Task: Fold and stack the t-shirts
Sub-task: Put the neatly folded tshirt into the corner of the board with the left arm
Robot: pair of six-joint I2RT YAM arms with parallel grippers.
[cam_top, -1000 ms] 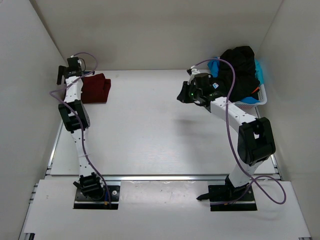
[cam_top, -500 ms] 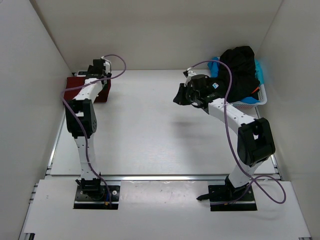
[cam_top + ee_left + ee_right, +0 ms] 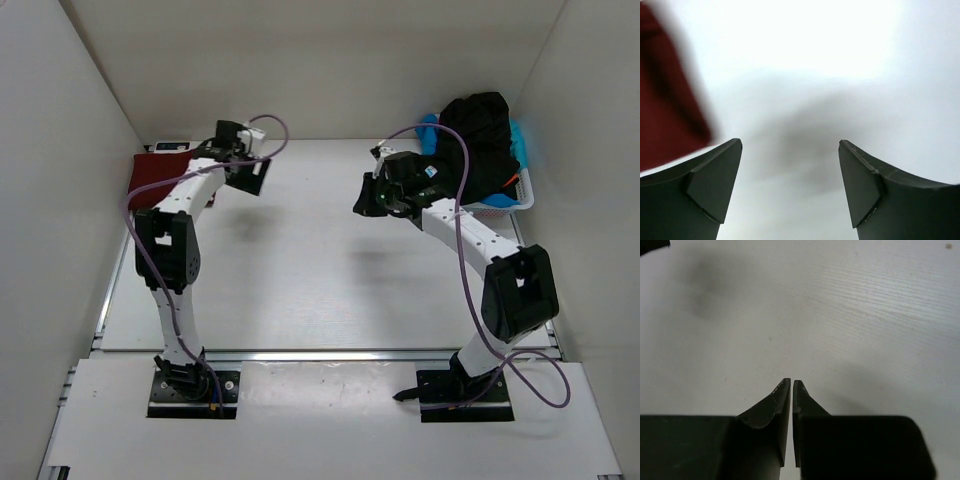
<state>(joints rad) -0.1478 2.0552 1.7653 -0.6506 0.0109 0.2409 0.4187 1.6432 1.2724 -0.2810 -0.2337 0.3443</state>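
Since one second earlier, the left arm had swung out of the far-left corner of the table toward its far middle, carrying the left gripper off the dark red t-shirt; the right arm had shifted only slightly. Left gripper: jaws spread wide with nothing between them, hanging above the table just right of the red shirt, which appeared blurred at the left margin of the left wrist view. Dark red t-shirt: folded, lying flat in the far-left corner. Right gripper: jaws pressed together, empty, over the table near the white basket. Basket: in the far-right corner, heaped with a black t-shirt over a light blue t-shirt; a sliver of orange t-shirt showed at its rim.
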